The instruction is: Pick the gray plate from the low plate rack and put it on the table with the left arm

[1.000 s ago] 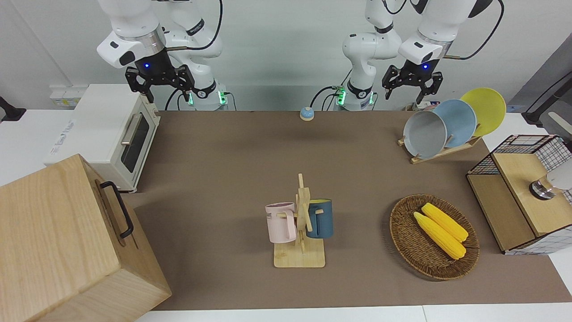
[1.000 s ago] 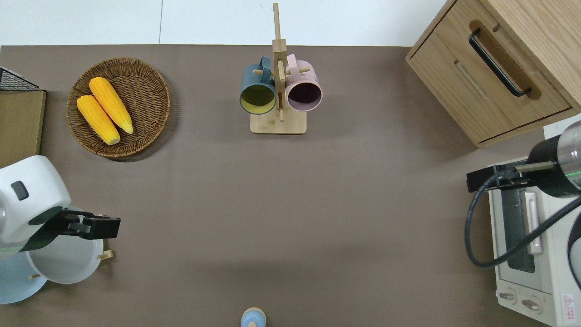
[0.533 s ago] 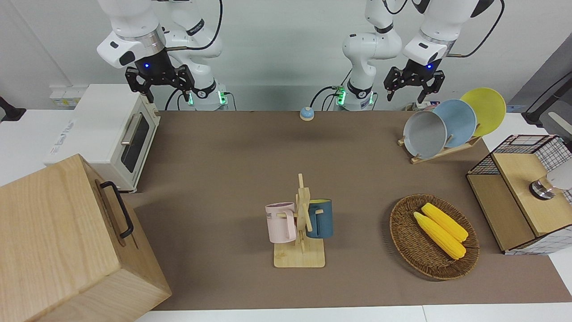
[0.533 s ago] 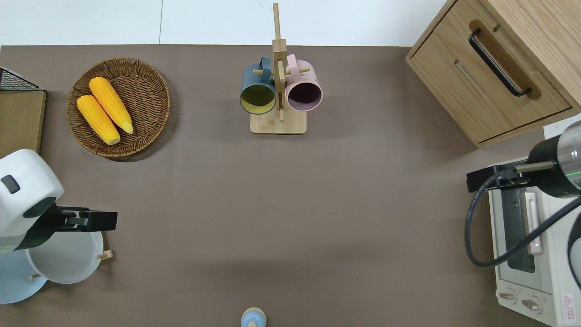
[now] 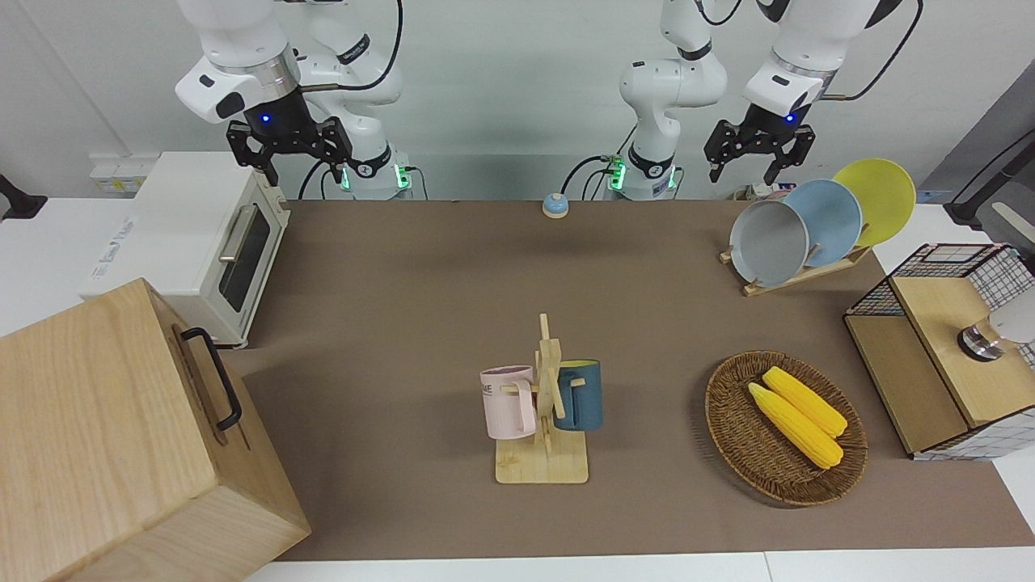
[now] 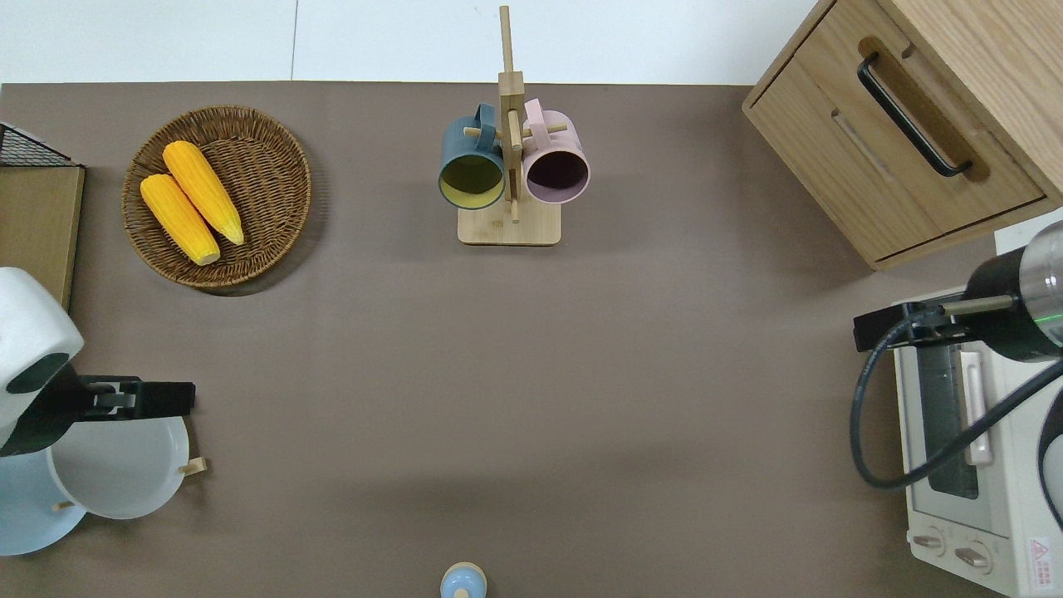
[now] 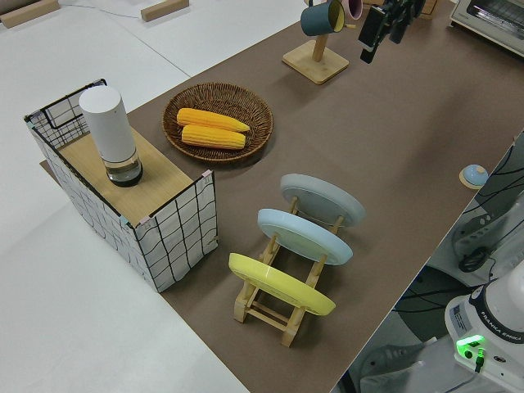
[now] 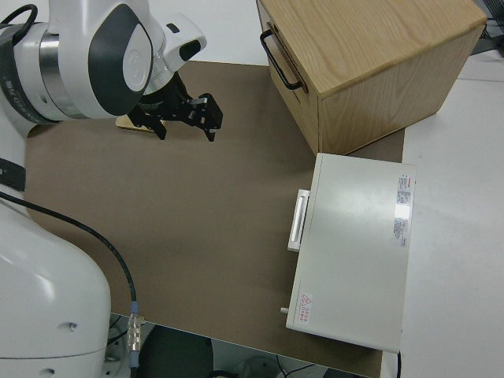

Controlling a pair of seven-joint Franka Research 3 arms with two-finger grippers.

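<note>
Left gripper [image 5: 758,158], fingers spread, hangs straight down over the gray plate [image 5: 768,242]; right arm parked.

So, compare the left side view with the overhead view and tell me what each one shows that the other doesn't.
Only the left side view shows the yellow plate in the rack, and the white cylinder on the wire-sided box.

Only the overhead view shows the wooden cabinet, the pink mug in full, and the open left claw over the gray plate's rim.

Both show the gray plate, the blue plate, the corn basket, the blue mug and the table.
</note>
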